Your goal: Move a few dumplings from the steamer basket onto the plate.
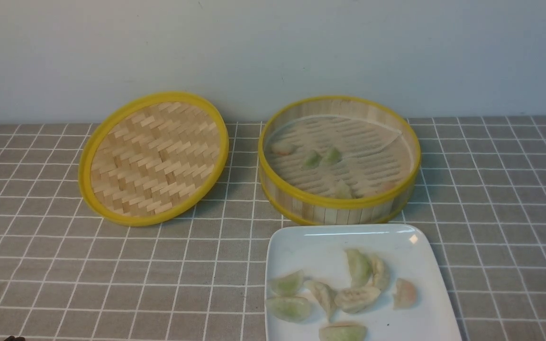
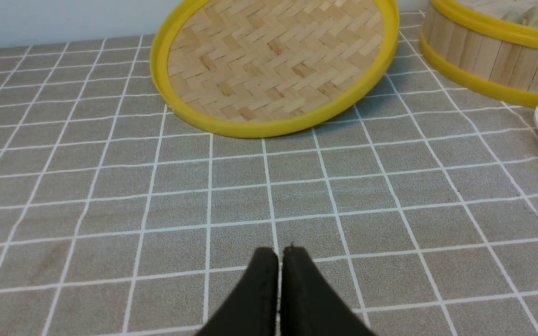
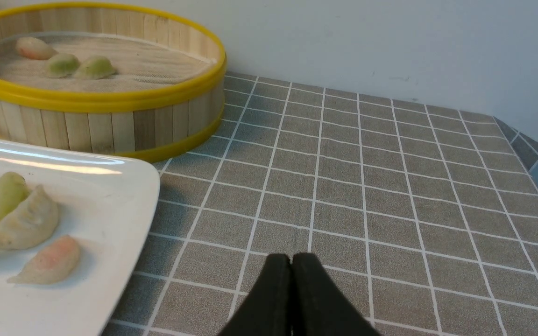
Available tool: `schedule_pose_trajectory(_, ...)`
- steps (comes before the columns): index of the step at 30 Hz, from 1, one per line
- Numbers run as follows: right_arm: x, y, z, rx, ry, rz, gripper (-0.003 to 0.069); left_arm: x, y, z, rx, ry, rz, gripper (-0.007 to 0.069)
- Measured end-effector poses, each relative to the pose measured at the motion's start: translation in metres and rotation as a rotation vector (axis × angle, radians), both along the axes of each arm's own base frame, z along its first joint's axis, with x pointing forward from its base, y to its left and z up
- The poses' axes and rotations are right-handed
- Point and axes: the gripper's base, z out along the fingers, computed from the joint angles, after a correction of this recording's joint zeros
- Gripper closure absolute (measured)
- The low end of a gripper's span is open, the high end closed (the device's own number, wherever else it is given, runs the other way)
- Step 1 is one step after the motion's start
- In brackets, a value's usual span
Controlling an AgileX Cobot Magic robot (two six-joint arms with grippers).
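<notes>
**Dumplings split between basket and plate, both hands clenched and empty**

The bench (image 1: 40, 246) wears a grey cloth with a white grid and runs back to a pale wall. At the far middle-right stands the steamer basket (image 1: 339, 208), its yellow rim and slat wall upright, its slatted floor under a pale liner. To its left, near but apart, the woven lid (image 1: 154, 158) is tilted, its far edge raised. Just in front of the basket, at the near right, lies the white plate (image 1: 320, 239), its near edge cut off by the frame.

Eight dumplings (image 1: 356, 298) lie on the plate, most clustered and touching, a pinkish one slightly apart to the right. About five more sit in the basket (image 1: 321, 157), some half hidden behind the near wall.

The left hand (image 2: 279, 254) hangs over bare cloth on the near left, clenched on nothing. The right hand (image 3: 291, 259) is likewise pressed closed and empty, over the cloth right of the plate.
</notes>
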Motion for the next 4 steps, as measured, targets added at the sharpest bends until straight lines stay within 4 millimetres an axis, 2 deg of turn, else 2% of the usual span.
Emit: schedule_pose_trajectory(4,0.0,0.0,0.0,0.0,0.0,0.0,0.0673,0.0,0.0,0.0,0.0,0.0,0.0,0.0629)
